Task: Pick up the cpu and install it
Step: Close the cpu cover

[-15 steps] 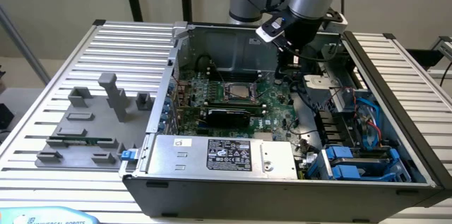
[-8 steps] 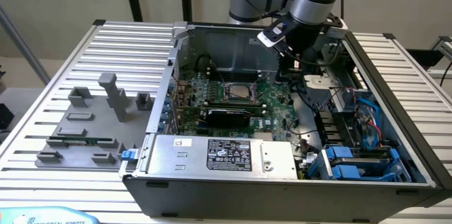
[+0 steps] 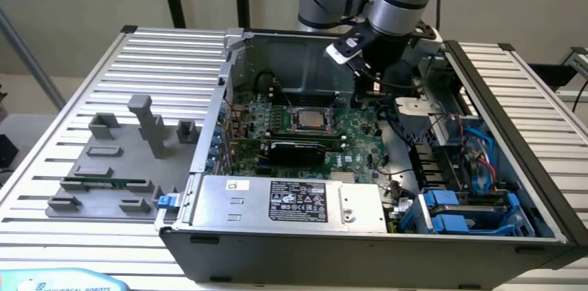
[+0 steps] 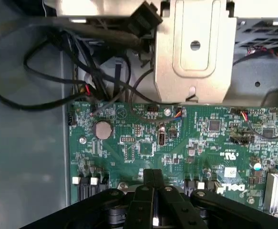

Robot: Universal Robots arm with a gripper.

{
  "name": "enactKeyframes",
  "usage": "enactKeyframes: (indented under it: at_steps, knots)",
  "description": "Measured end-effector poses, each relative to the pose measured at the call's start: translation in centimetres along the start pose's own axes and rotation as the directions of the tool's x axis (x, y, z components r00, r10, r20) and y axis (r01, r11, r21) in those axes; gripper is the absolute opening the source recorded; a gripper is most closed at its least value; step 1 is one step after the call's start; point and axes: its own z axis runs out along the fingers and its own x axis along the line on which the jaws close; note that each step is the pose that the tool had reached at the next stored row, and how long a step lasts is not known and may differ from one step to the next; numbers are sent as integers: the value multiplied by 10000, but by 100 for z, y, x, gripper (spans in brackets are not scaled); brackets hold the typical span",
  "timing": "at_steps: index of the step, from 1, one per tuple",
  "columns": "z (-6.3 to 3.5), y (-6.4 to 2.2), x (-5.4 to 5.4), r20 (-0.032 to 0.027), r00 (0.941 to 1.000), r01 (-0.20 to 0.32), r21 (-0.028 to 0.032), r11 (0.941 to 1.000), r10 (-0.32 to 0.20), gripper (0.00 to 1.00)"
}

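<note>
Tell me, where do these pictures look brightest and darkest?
Exterior view: the table slats are evenly bright, while the inside of the case lies in shade. Wrist view: the metal bracket glares pale, and the shut gripper is a black shape.

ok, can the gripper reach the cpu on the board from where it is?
Probably yes: nothing covers the cpu, and the shut gripper hangs inside the case, close beside it.
</note>
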Motion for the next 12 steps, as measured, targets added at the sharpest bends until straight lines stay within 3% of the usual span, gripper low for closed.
enactKeyframes:
  at_steps: [2,5,12]
  knots:
    - [5,-52,0,-7,10000,3,91,10000,-3,11]
    - [14,-149,-1,-11,10000,5,176,9998,-5,11]
    - [40,-413,-3,-17,10000,19,261,9997,-19,11]
